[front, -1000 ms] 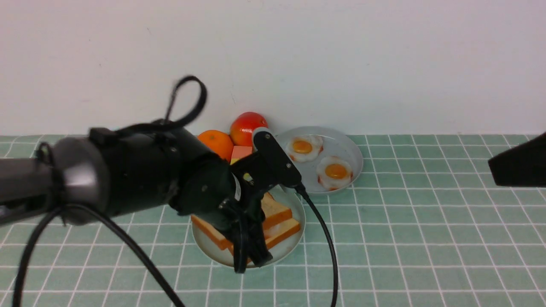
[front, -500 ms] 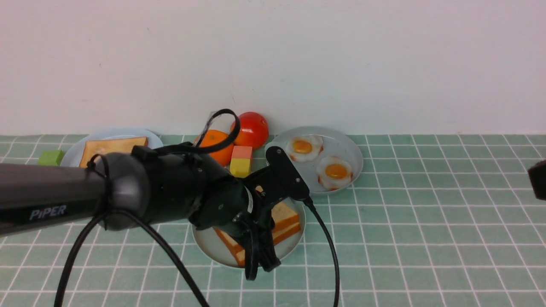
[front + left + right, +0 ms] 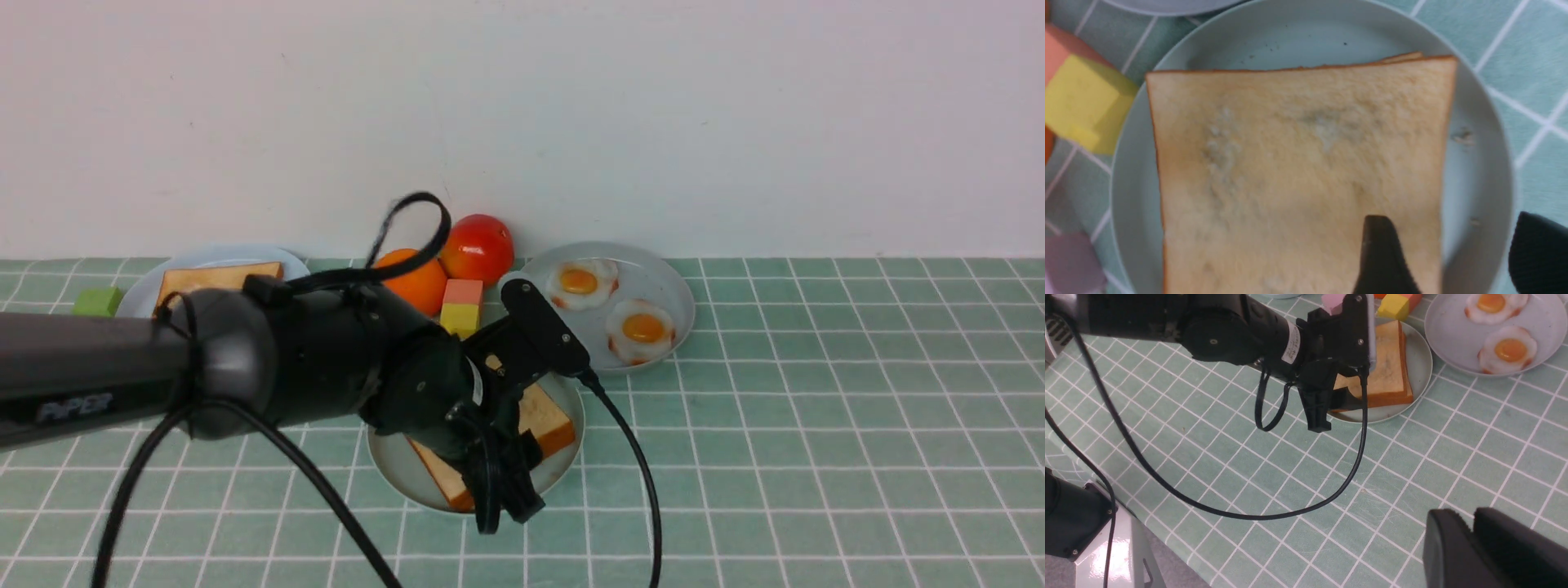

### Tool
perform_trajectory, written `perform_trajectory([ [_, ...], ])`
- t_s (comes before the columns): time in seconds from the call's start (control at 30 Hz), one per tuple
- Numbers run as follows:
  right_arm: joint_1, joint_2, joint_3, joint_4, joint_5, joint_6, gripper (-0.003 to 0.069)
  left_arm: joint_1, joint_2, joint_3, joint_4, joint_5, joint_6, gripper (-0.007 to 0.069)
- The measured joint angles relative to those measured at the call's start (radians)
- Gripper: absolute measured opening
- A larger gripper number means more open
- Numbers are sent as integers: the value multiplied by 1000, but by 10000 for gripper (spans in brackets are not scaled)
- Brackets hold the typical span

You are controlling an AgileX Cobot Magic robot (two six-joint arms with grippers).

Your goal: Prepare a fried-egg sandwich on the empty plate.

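Observation:
Two tan toast slices (image 3: 1298,163) lie stacked on the mint-green plate (image 3: 1494,163); no egg shows between them. In the front view the stack (image 3: 545,420) and plate (image 3: 392,469) sit at the centre, mostly hidden by my left arm. My left gripper (image 3: 1449,220) is open and empty; one finger (image 3: 1384,253) hangs over the top slice's near edge and the other sits past the plate's rim. It also shows in the front view (image 3: 510,518). Two fried eggs (image 3: 581,282) (image 3: 643,328) lie on a grey-blue plate (image 3: 673,286). My right gripper (image 3: 1472,522) is slightly open and empty over bare tablecloth.
Behind the plate are an orange (image 3: 416,282), a tomato (image 3: 482,245) and a pink-and-yellow block (image 3: 461,306). At the back left a pale blue plate (image 3: 139,298) holds a toast slice (image 3: 216,282), beside a green block (image 3: 98,300). The left arm's cable (image 3: 1331,494) loops over the table.
The two slices, offset a second ago, now lie squared up. My left gripper has dropped and shifted slightly right. My right arm has drawn back out of the front view.

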Motion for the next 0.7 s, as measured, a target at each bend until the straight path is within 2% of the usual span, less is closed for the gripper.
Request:
perform_trajectory([
  [0.1, 0, 0, 0, 0, 0, 0, 115, 0, -86, 1, -45, 41, -24, 428],
  [0.17, 0, 0, 0, -12, 0, 0, 116, 0, -175, 1, -90, 84, -81, 387],
  [0.23, 0, -9, 0, -40, 8, 0, 116, 0, -324, 6, -117, 134, -156, 273],
  [0.37, 0, -66, 31, -113, 0, 44, 116, 0, -600, 93, -128, 130, -202, 43],
  [0.4, 0, -92, 51, -138, -14, 61, 116, 0, -659, 127, -132, 120, -208, 8],
  [0.43, 0, -92, 56, -138, -18, 64, 116, 0, -690, 136, -134, 113, -211, 1],
  [0.57, 0, -241, 169, -277, -93, 146, 109, 0, -985, 382, -176, -19, -241, -13],
  [0.67, 0, -346, 254, -354, -125, 206, 85, 0, -1161, 561, -203, -146, -262, -13],
  [0.7, 0, -421, 324, -391, -148, 251, 63, 0, -1279, 682, -219, -251, -285, -13],
])
